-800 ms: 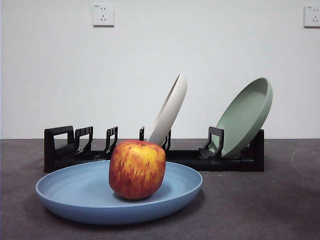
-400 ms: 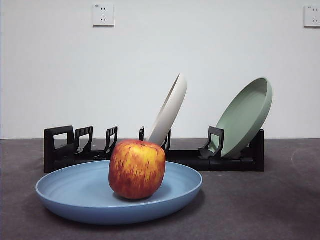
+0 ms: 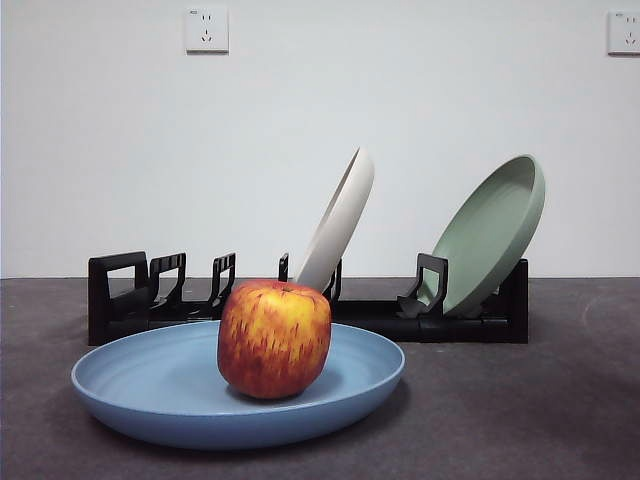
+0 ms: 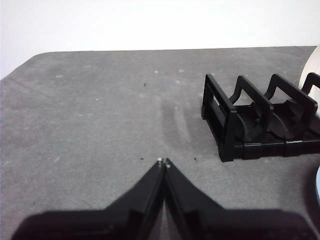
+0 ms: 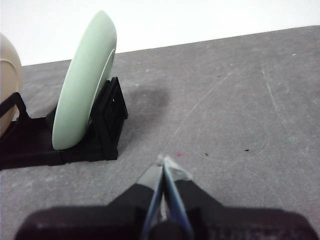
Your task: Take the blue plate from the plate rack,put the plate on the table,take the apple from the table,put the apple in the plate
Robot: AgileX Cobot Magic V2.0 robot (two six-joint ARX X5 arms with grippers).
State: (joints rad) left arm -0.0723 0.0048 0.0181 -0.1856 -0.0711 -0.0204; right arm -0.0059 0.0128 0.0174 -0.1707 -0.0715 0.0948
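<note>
apple (image 3: 274, 338) rests upright in blue plate (image 3: 130, 385), flat on bench (image 3: 520, 410) near-left of plate rack (image 3: 120, 300), so task looks complete | left gripper (image 4: 163, 162) pinched closed, empty, parked clear | right gripper (image 5: 165, 161) likewise closed, empty

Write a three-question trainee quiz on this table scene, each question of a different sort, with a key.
1. True or false: the round red-and-yellow apple sits in the shallow light-blue plate.
2. How many plates stand in the long black plastic plate rack?
3. Which plate leans at the rack's end nearest the right claw? A. cream-white plate B. sage-green plate

Key: 1. True; the plate lies on the dark grey table. 2. Two. 3. B. Both the right claw and the left claw are shut and hold nothing.
</note>
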